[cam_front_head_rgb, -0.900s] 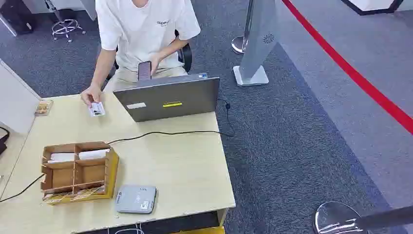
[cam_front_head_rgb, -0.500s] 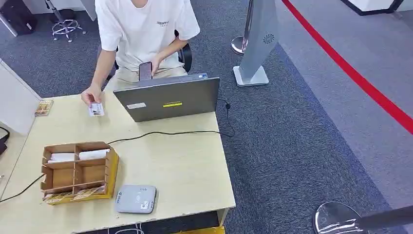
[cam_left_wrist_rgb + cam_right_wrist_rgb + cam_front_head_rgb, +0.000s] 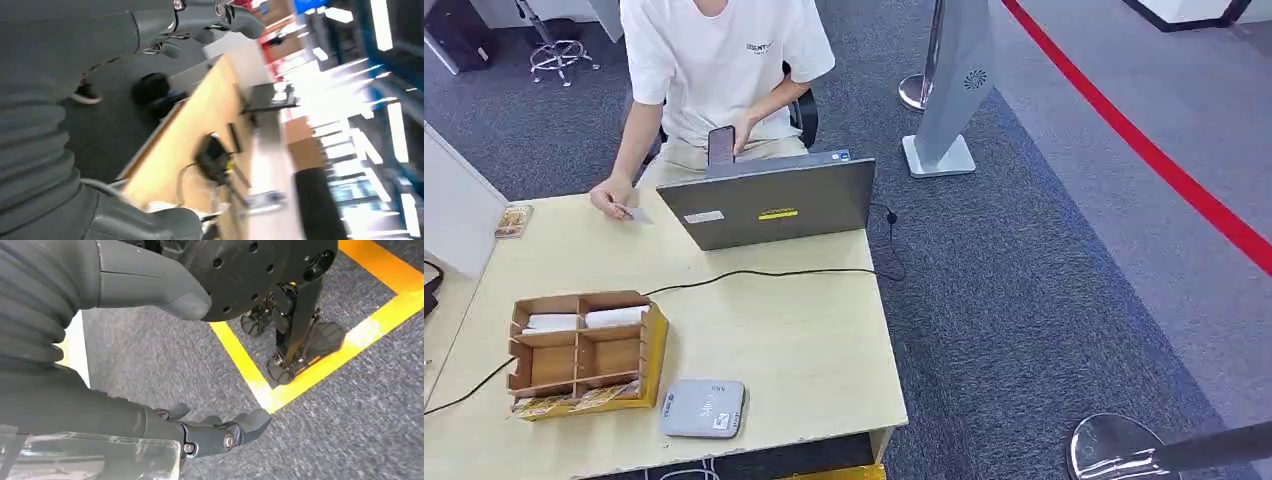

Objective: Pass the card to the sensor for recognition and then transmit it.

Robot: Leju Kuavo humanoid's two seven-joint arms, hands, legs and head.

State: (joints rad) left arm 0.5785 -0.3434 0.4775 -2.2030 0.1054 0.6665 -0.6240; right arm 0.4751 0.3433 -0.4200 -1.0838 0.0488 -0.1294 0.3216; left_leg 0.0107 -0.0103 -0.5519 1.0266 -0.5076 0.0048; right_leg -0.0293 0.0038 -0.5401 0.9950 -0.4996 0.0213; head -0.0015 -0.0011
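The card (image 3: pixel 637 213) lies in the upper left of the head view, pinched by a seated person's hand (image 3: pixel 611 198) at the far edge of the wooden table (image 3: pixel 804 350), beside the grey laptop (image 3: pixel 769 200). The grey card reader (image 3: pixel 703 408) sits at the lower left, next to a cardboard organizer (image 3: pixel 584 352). The left hand (image 3: pixel 200 15) and right hand (image 3: pixel 215 432) hold nothing, fingers loosely apart, well away from the card

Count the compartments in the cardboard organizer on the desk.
6, in a grid in the organizer: the two far ones hold white items, the two middle look empty, the two near ones are partly hidden by its front wall.
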